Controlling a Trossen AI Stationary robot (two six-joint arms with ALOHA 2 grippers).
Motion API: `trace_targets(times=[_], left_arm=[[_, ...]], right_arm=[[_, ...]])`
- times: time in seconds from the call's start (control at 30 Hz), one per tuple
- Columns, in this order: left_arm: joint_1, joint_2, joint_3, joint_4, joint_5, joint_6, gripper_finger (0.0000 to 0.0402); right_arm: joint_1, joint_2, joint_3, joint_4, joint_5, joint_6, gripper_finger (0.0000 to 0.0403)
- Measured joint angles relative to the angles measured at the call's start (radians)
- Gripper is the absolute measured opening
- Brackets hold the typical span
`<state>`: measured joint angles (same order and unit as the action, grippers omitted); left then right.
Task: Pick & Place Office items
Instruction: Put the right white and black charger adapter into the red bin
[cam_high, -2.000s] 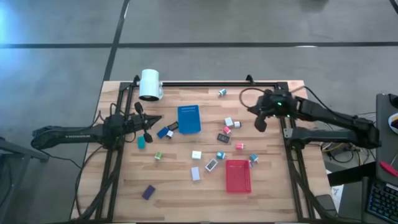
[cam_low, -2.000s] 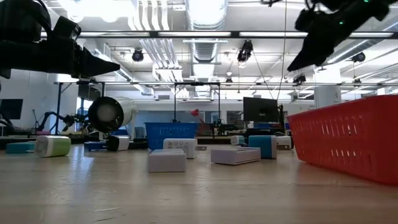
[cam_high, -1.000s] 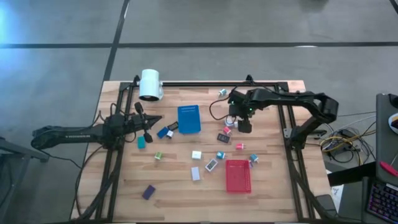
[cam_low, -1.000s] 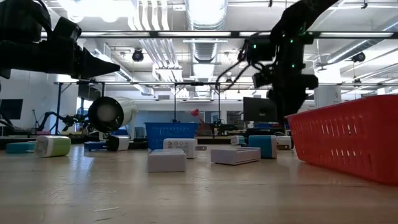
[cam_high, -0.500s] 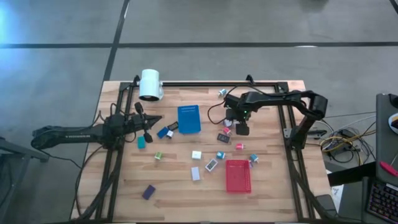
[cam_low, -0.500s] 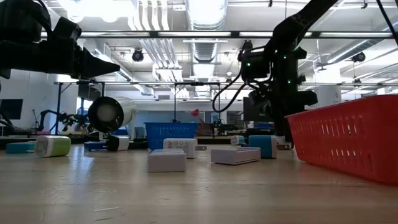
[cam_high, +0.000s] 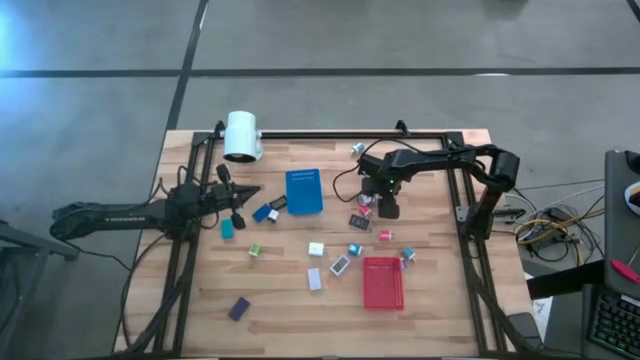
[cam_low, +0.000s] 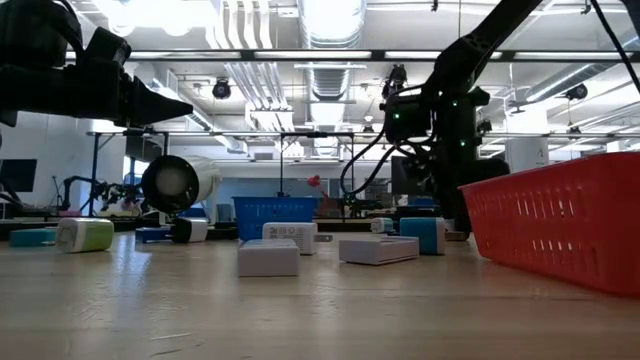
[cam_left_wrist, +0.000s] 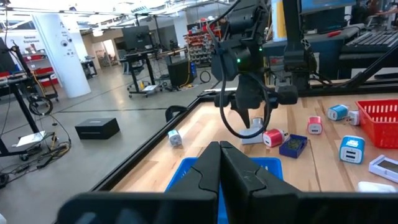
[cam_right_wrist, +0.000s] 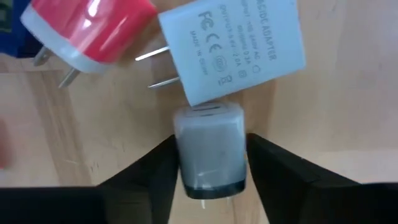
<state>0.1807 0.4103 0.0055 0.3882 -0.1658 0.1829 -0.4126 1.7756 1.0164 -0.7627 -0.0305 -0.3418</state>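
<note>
Although parked well right of the blue tray (cam_high: 303, 190) two seconds ago, locate the right gripper (cam_high: 388, 208) now swung in and lowered just right of that tray. Confirm fingers (cam_right_wrist: 144, 177) apart, straddling a grey adapter (cam_right_wrist: 209, 146) flat on the wood, close against both sides. Treat as pick step: approach done, closing and lift outstanding. Expect crowding from the white adapter (cam_right_wrist: 239, 43) touching the grey one and the red adapter (cam_right_wrist: 93, 31) beside it. Read "AC/DC ADAPTER" plus FCC and CE marks on the white one; finer print illegible. Leave the left gripper (cam_high: 240, 210), fingers together, waiting left of the blue tray
</note>
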Motion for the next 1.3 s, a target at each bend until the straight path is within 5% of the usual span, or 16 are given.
trace_targets(times=[0.13, 0.53, 1.0, 1.3], left_arm=[[0.0, 0.0, 0.0, 0.0, 0.0, 0.0, 0.0012], [0.0, 0.0, 0.0, -0.011, 0.0, -0.005, 0.0012], [0.0, 0.004, 0.0, -0.035, 0.031, -0.051, 0.0012], [0.0, 0.003, 0.0, -0.03, 0.034, -0.076, 0.0012]], right_arm=[[0.0, -0.006, -0.001, 0.001, -0.005, -0.003, 0.0125], [-0.001, -0.199, -0.051, 0.063, -0.02, 0.041, 0.0125], [0.0, -0.71, -0.455, 0.805, -0.152, 0.174, 0.0125], [0.0, -0.984, -0.717, 1.155, -0.122, 0.26, 0.0128]])
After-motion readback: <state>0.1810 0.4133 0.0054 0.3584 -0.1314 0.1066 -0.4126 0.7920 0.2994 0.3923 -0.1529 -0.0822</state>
